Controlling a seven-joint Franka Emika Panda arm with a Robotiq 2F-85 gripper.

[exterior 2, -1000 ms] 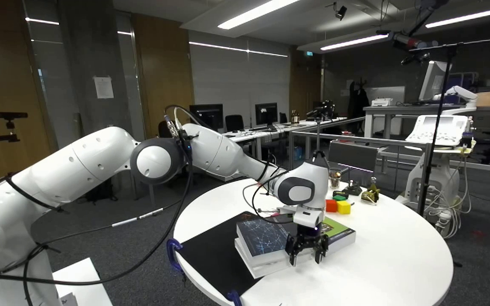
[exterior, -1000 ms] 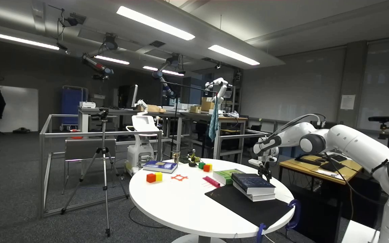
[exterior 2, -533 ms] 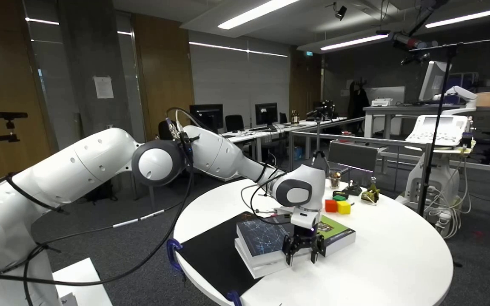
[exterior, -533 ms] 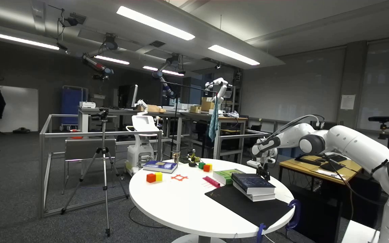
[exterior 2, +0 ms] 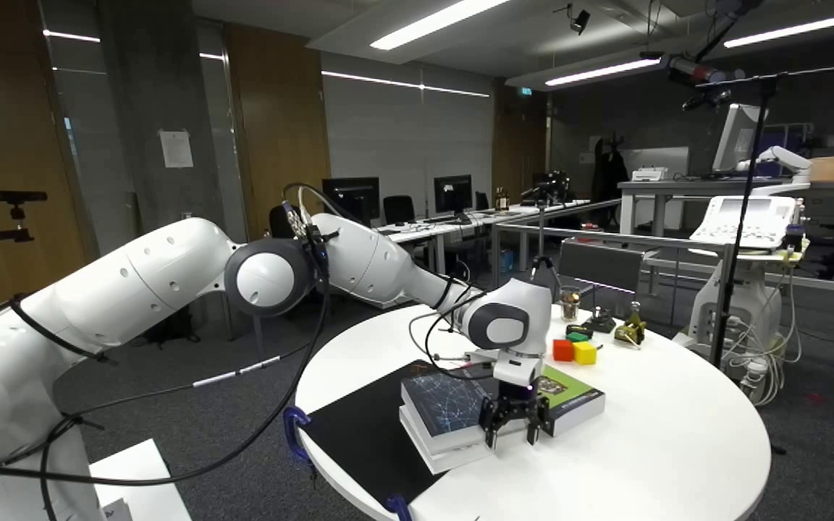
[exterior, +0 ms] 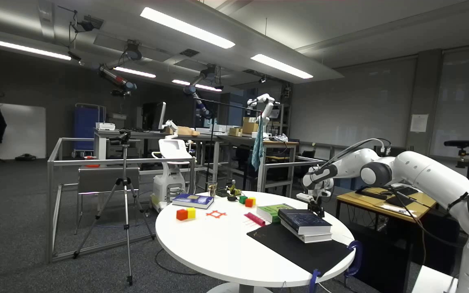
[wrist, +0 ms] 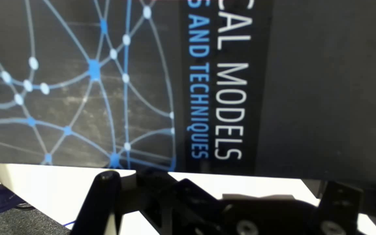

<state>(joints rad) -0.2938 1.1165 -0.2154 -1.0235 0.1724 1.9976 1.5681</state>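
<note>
White round table [exterior: 210, 244] in a dim, carpeted room [exterior: 10, 244] bears a dark book [exterior 2: 446, 405] atop a second book [exterior 2: 453, 461], my gripper [exterior 2: 512, 438] alongside, fingers [exterior 2: 490, 433] wide apart and ungrasping, contact hard to judge.

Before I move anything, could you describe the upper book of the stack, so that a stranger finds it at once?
Find the round white table, then the black mat at its edge. There, beside the open claw, the upper book lies on the lower book. Its dark cover with a web of blue lines sets it apart from the green book alongside.
</note>
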